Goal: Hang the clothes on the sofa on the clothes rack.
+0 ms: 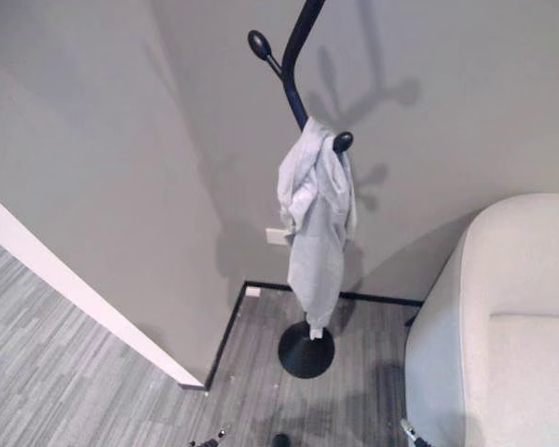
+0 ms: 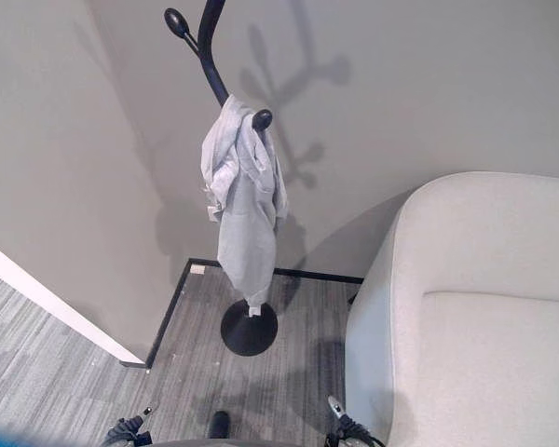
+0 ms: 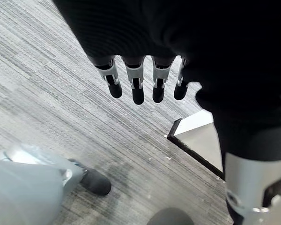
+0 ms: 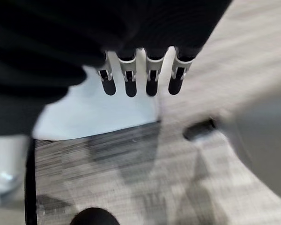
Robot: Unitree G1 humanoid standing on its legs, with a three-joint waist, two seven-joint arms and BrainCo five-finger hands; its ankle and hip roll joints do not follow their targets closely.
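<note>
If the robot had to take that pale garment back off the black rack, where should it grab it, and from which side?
Probably high up, at the bunched fold of the garment just under the knobbed hook that carries it, coming from the front, the robot's own side, and lifting up over the knob. The wall stands close behind the clothes rack, and the lower cloth hangs loose, so pulling there would only drag it.
</note>
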